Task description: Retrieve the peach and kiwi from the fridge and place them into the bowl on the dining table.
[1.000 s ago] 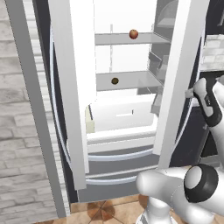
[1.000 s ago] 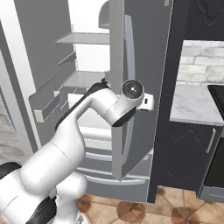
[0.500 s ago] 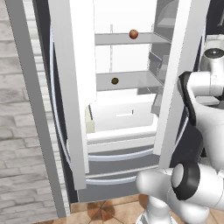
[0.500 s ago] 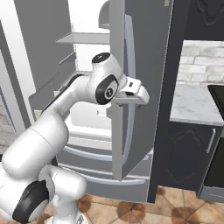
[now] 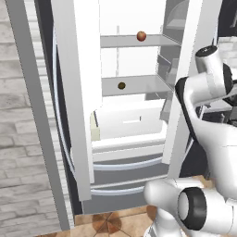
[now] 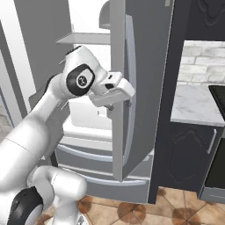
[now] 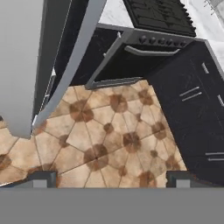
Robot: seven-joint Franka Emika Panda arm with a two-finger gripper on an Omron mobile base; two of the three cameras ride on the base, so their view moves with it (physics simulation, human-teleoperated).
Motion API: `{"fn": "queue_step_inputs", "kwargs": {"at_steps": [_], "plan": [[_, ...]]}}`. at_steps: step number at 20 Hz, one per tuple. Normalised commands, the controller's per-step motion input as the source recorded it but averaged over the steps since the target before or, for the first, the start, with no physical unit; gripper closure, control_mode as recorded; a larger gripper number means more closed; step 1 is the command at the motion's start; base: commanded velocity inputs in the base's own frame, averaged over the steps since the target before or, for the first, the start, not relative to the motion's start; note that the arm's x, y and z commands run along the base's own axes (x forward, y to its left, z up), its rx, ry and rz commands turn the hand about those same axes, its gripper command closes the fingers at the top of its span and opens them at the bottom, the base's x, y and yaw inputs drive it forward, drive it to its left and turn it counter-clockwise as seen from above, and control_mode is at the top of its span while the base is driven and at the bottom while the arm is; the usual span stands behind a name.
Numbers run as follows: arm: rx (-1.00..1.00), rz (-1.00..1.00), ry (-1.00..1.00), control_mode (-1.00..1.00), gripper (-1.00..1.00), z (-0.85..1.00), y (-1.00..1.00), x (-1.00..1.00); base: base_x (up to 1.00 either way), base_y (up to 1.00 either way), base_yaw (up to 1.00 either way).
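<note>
The fridge (image 5: 78, 92) stands with both doors swung open and its white shelves showing. On the upper shelf rests the reddish-orange peach (image 5: 141, 35). The dark kiwi (image 5: 121, 85) lies on the shelf below it. My gripper (image 6: 116, 104) hangs outside the fridge, just in front of the edge of the right door (image 6: 140, 88), well apart from both fruits. It points down at the tiled floor (image 7: 109, 131), and its fingertips (image 7: 43, 177) stand wide apart with nothing between them. The bowl and the dining table are out of view.
To the right of the fridge are dark cabinets (image 6: 184, 145), a marble counter (image 6: 193, 105) and a black oven (image 7: 131, 57) with a stove top. A grey brick wall (image 5: 23, 162) runs on the left. The open right door (image 7: 22, 65) is close beside the hand.
The arm has folded upward, its elbow rising beside the right door. The hand has shifted slightly left along the door edge and turned toward the floor. The fruits have not moved.
</note>
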Motion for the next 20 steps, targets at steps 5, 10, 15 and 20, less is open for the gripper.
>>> {"fn": "queue_step_inputs", "kwargs": {"at_steps": [5, 10, 15, 20], "plan": [[-0.20, 0.19, 0.05, -1.00, -1.00, 0.00, 0.49, -0.75, 0.00, 0.00, 0.00], [-0.24, 0.20, 0.00, -1.00, -1.00, 0.00, 0.71, -0.67, 0.00, 0.00, 0.00], [-0.20, 0.15, 0.03, -1.00, -1.00, 0.06, 0.42, -0.47, 0.00, 0.00, 0.00], [-0.14, 0.17, 0.11, -1.00, -1.00, 0.07, 0.14, -0.21, 0.00, 0.00, 0.00]]}}
